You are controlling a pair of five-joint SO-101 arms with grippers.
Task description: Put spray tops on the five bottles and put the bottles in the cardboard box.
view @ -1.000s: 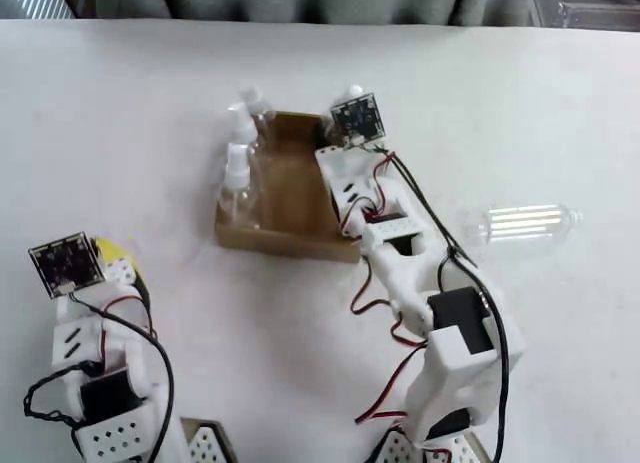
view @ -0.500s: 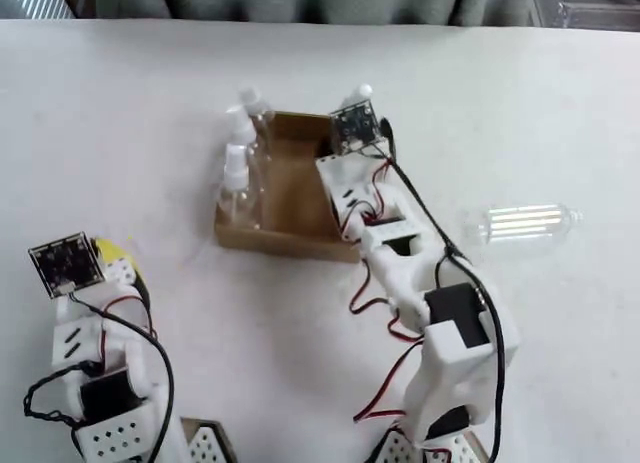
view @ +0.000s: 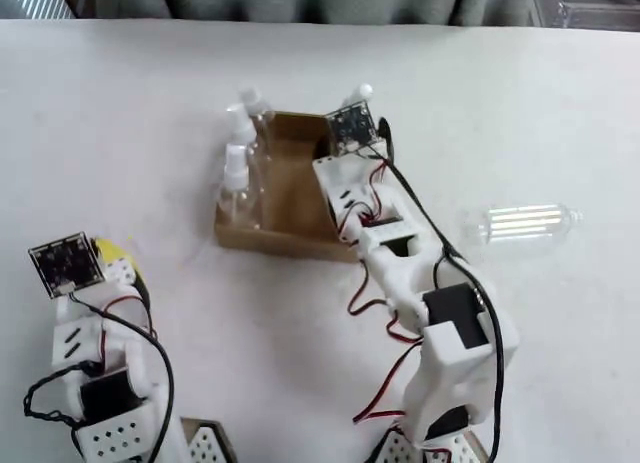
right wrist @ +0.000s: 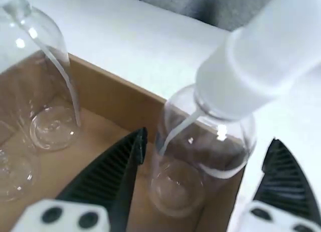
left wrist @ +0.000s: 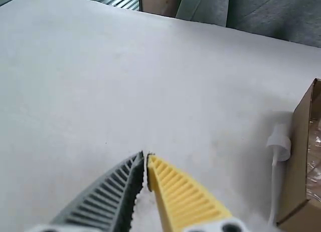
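Note:
The cardboard box sits mid-table. Three clear bottles with spray tops stand along its left wall. My right gripper is open over the box's far right corner. Its black fingers stand on either side of another capped bottle upright in that corner, a small gap on each side. That bottle's white top pokes out past the right gripper. An uncapped clear bottle lies on the table to the right. A loose spray top lies beside the box wall. My left gripper is shut and holds nothing.
The left arm sits at the near left corner, well away from the box. The right arm stretches from the near edge up to the box. Open white tabletop lies left of and beyond the box.
The right wrist has eased slightly back and to the side over the box corner, so the bottle's white top shows more past it. The left arm has not moved.

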